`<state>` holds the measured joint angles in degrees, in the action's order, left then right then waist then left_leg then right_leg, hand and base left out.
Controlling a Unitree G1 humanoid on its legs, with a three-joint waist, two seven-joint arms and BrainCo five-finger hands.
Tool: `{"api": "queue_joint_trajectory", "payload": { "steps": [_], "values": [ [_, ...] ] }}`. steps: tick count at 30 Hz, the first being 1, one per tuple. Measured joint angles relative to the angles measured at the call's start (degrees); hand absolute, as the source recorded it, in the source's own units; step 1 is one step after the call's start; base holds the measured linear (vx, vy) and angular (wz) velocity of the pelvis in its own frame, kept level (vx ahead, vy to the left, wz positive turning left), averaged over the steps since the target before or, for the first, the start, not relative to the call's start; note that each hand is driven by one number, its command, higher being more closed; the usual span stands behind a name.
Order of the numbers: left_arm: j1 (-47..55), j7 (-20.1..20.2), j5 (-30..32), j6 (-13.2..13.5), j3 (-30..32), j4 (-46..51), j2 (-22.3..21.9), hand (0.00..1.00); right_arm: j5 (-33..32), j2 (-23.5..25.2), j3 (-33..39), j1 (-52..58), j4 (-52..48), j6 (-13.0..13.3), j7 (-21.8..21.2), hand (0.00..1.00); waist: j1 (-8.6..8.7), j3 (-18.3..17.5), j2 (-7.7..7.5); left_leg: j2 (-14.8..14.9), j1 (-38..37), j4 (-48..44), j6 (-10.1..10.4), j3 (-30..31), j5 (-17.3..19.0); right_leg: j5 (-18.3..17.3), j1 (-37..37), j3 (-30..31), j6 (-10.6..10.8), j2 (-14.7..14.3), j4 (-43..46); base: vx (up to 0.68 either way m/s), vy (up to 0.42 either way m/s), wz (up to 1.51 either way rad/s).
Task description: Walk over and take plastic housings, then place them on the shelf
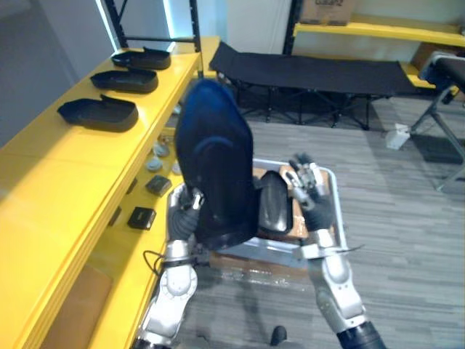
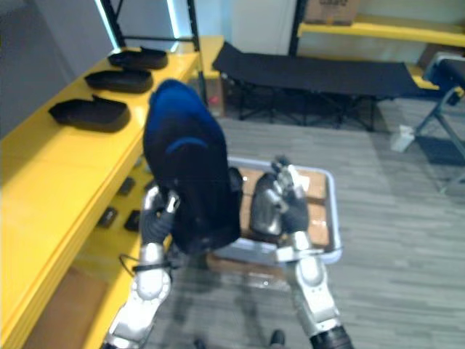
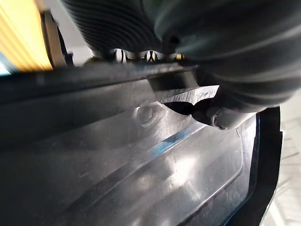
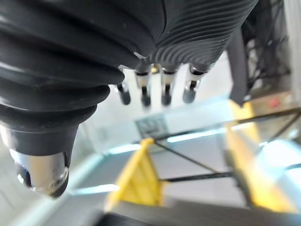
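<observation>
1. Left eye view: the left hand [image 1: 190, 207] grips a big dark blue housing [image 1: 214, 167] and holds it upright above a grey tray [image 1: 336, 218]. The right hand [image 1: 309, 190] hangs over the tray with loose fingers and holds nothing. In the tray lies a second housing [image 1: 272, 203], which is black. On the robot's left, the top of a yellow shelf [image 1: 65, 174] carries three black housings [image 1: 98, 114] in a row, and small black boxes [image 1: 142, 217] lie on a lower level. A cardboard box [image 1: 325, 10] stands on a far rack [image 1: 378, 29]; its print is too small to read.
2. Right eye view: brown blocks [image 2: 316, 190] lie in the tray beside the second housing.
3. Left wrist view: the left hand's thumb [image 3: 221, 117] presses on the glossy inner face of the dark blue housing, pinching its edge.
4. Right wrist view: the right hand's fingertips [image 4: 164, 94] stand in a row, apart from the thumb, with nothing between them. Past them shows a white label [image 4: 153, 126], too blurred to read.
</observation>
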<state>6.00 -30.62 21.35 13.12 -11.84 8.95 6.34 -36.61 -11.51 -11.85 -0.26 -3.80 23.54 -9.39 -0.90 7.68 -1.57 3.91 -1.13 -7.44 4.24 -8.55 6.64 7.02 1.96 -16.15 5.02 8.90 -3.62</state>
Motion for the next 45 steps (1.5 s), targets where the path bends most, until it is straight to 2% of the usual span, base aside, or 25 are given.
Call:
{"api": "queue_joint_trajectory", "payload": {
  "steps": [2, 6, 9, 11, 13, 16, 20, 25, 28, 30, 31, 33, 36, 39, 43, 45],
  "values": [
    [0.0, -1.3, 0.6, 0.0, 0.8, 0.0, 0.0, 1.0, -8.1, -0.1, 0.2, 1.7, 0.0, -2.5, -7.4, 0.0, 0.01, 0.0, 0.0, 0.0, -0.7, 0.8, 0.1, -0.1, -0.1, 0.2, 0.1, 0.4, 0.2, 0.0, 0.0, -0.01, 0.008, -0.07],
    [-0.1, -2.3, 2.1, 0.2, 2.0, -0.3, -0.1, 1.0, -13.3, 0.9, 2.4, 4.7, 0.7, -4.2, -11.9, 0.0, 0.33, -0.1, -0.04, 0.0, -1.0, 1.5, 0.0, -0.4, -0.5, 0.2, 0.1, 0.6, 0.3, 0.1, 0.0, 0.0, 0.004, 0.0],
    [0.1, -2.9, 1.0, 0.6, 3.1, -1.4, -0.2, 1.0, -13.2, 3.0, 7.4, 8.4, 3.0, -4.2, -11.3, 0.0, 0.35, -0.1, -0.12, -0.1, -2.1, 3.1, 0.0, -1.0, -1.0, 0.2, 0.1, 0.9, 0.3, 0.0, 0.0, 0.01, 0.004, -0.08],
    [0.4, -2.5, -4.0, 1.7, 4.1, -1.7, -0.4, 1.0, -12.4, 4.2, 12.3, 11.3, 5.9, -4.2, -9.4, 0.0, 0.82, -0.1, -0.12, -0.2, -2.3, 3.6, 0.0, -1.5, -1.0, 0.2, 0.0, 1.8, 0.3, 0.0, -0.1, -0.01, 0.013, -0.15],
    [1.2, -0.9, -12.7, 4.1, 5.4, -1.7, -1.0, 1.0, -8.9, 4.7, 18.2, 14.0, 9.2, -3.8, -5.7, 0.0, 1.84, -0.2, -0.07, -0.2, -2.9, 4.1, 0.0, -2.0, -1.0, 0.2, 0.0, 2.4, 0.3, 0.0, -0.1, -0.01, 0.017, -0.13],
    [1.5, 1.2, -17.8, 6.0, 6.9, -1.7, -1.2, 1.0, -7.1, 4.7, 23.9, 15.5, 11.2, -3.5, -3.2, 0.0, 2.18, -0.2, -0.05, -0.2, -4.0, 5.0, 0.0, -3.1, -1.0, 0.2, 0.0, 3.4, 0.4, 0.0, -0.1, -0.01, 0.016, -0.18],
    [1.6, 2.6, -21.0, 7.7, 9.0, -1.5, -1.2, 1.0, -4.5, 4.5, 25.6, 14.6, 11.4, -2.7, -2.6, 0.0, 3.06, -0.4, 0.09, -0.3, -4.0, 5.1, 0.0, -3.0, -1.0, 0.3, 0.1, 3.4, 0.5, 0.0, -0.1, -0.04, 0.006, -0.04],
    [4.8, 2.2, -21.2, 7.7, 15.2, 4.5, -1.8, 1.0, -1.3, 4.6, 21.1, 11.3, 11.1, -3.7, -3.1, 0.0, 2.61, -0.4, 0.17, -0.7, -3.7, 5.7, 0.1, 0.2, -1.9, -0.1, 1.7, 0.0, 1.0, 0.5, -0.4, -0.03, -0.008, 0.33],
    [8.2, 1.0, -20.9, 7.7, 20.6, 11.2, -4.1, 1.0, 3.0, 4.6, 13.6, 8.5, 11.1, -4.2, -2.3, 0.0, -0.23, -0.6, 0.43, -1.3, -2.8, 6.1, 0.0, 4.8, -2.8, -0.5, 3.6, -4.6, 1.2, 1.0, -0.9, -0.01, -0.005, 0.78],
    [12.2, -0.6, -20.9, 7.7, 25.5, 15.6, -5.8, 1.0, 4.6, 4.7, 8.3, 3.4, 12.9, -4.9, -0.7, 0.0, -3.26, -0.9, 0.89, -1.9, -1.7, 6.3, -0.3, 7.7, -3.7, -0.7, 4.3, -7.8, 1.5, 1.5, -0.9, 0.0, -0.003, 0.72],
    [13.3, -0.6, -20.9, 7.7, 26.9, 16.3, -6.2, 1.0, 5.1, 4.7, 7.4, 1.9, 13.7, -4.9, -0.2, 0.0, -4.07, -1.0, 0.95, -2.2, -1.7, 6.4, -0.3, 8.4, -4.0, -0.7, 4.4, -8.4, 1.5, 1.6, -0.9, 0.01, 0.017, 0.58],
    [17.5, -0.5, -20.9, 7.7, 31.5, 18.3, -8.0, 1.0, 6.5, 4.7, 4.7, -2.4, 16.4, -5.0, 1.5, 0.0, -7.08, -0.9, 1.06, -3.0, -1.0, 6.5, -0.6, 11.5, -4.8, -0.8, 5.8, -11.7, 1.6, 2.2, -0.9, 0.01, 0.023, 0.75],
    [22.6, 0.0, -22.0, 7.8, 36.4, 19.2, -9.7, 1.0, 8.5, 5.3, 0.8, -6.0, 18.5, -5.2, 3.8, 0.0, -10.51, -0.9, 0.1, -4.1, -0.7, 6.6, -0.9, 14.2, -5.0, -1.3, 7.0, -14.0, 2.2, 3.0, -0.8, 0.0, 0.043, 0.55],
    [24.8, 2.3, -26.3, 8.1, 38.4, 19.2, -10.6, 1.0, 10.6, 6.5, -1.6, -7.1, 18.5, -5.8, 5.3, 0.0, -11.65, -1.0, -1.01, -5.2, -0.5, 6.7, -1.1, 15.6, -4.9, -2.9, 7.4, -15.4, 2.9, 4.2, 0.5, 0.0, 0.051, 0.31],
    [24.5, 5.2, -28.1, 8.1, 38.5, 19.4, -11.3, 1.0, 12.3, 6.4, -2.3, -7.2, 18.5, -6.7, 5.8, 0.0, -11.61, -0.5, -1.98, -5.6, 1.0, 6.1, -1.3, 17.6, -4.7, -4.9, 7.0, -17.0, 2.7, 4.7, 2.0, -0.01, 0.025, 0.24],
    [23.9, 6.2, -28.1, 8.1, 38.3, 19.4, -11.3, 1.0, 12.7, 5.7, -2.1, -7.2, 18.5, -7.2, 5.7, 0.0, -10.87, -0.2, -2.85, -5.6, 1.6, 5.0, -1.3, 19.1, -4.9, -5.7, 7.0, -18.2, 2.5, 4.5, 3.1, 0.04, -0.016, 0.39]
  ]
}}
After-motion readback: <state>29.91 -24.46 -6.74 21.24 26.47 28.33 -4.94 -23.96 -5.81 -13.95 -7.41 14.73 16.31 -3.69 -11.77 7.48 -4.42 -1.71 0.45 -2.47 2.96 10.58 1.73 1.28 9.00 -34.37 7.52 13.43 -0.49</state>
